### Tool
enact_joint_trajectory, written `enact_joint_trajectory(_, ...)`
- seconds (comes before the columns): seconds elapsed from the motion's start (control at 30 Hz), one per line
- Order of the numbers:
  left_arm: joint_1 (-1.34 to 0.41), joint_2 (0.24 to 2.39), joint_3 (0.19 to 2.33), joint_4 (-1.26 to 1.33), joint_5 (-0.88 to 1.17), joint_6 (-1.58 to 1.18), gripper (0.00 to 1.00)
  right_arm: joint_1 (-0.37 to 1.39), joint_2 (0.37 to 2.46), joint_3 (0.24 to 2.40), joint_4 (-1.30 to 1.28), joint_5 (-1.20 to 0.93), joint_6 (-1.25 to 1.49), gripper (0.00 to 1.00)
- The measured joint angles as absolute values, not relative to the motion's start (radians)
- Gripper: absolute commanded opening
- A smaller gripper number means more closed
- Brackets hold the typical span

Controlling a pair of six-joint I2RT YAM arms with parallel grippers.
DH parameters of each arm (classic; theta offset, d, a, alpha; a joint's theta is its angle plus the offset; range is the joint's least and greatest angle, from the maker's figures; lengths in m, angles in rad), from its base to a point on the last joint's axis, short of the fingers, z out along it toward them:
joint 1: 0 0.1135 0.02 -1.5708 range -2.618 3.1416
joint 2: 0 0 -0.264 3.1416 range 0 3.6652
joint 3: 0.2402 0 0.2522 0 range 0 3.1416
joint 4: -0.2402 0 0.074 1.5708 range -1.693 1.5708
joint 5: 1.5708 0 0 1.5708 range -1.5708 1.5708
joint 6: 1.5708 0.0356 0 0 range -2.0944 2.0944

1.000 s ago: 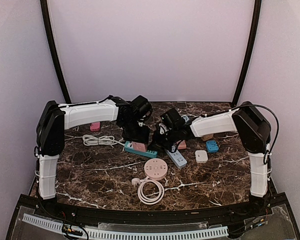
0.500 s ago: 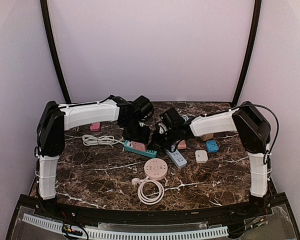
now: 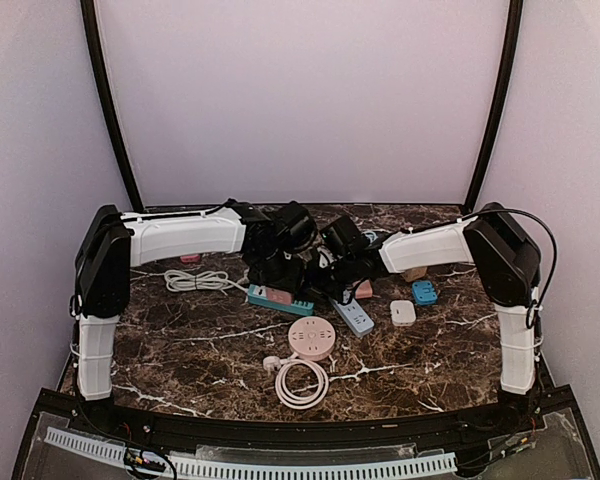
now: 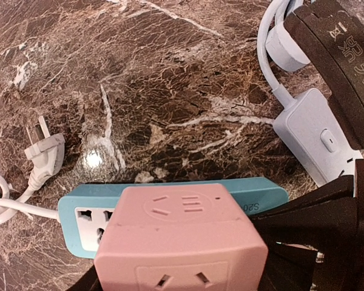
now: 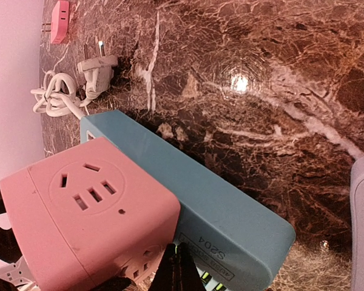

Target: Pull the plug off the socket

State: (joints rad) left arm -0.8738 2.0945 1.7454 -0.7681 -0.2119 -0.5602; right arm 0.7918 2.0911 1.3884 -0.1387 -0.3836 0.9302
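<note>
A pink cube-shaped plug (image 4: 182, 242) sits against the face of a teal socket strip (image 4: 264, 197) lying on the marble table. My left gripper (image 4: 182, 276) is closed round the plug, with a dark finger on each side of it. In the right wrist view the plug (image 5: 91, 206) fills the lower left and the strip (image 5: 230, 212) runs diagonally. My right gripper (image 5: 181, 270) is shut, its tips pressed on the strip beside the plug. From above, both grippers meet over the strip (image 3: 302, 303), and the plug (image 3: 280, 296) barely shows.
A grey-white power strip (image 3: 353, 316) lies just right of the teal one. A round pink socket (image 3: 311, 338) and a coiled white cable (image 3: 300, 383) lie nearer. A white cable bundle (image 3: 195, 280) is left. Small blue (image 3: 424, 292) and white (image 3: 403, 312) adapters sit right.
The left arm's wrist has shifted a little right and toward the front, now covering more of the pink plug from above. The right arm has stayed put.
</note>
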Motion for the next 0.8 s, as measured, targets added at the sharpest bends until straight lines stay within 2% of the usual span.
enact_joint_trajectory(0.47, -0.877, 2.094, 1.750, -0.772, -0.217, -0.601, 0.00, 0.791, 2.092, 1.388, -0.138, -0.384, 0.938, 0.00)
enact_joint_trajectory(0.8, -0.832, 2.094, 1.786, -0.800, -0.094, -0.613, 0.00, 0.790, 2.095, 1.387, -0.128, -0.373, 0.942, 0.00)
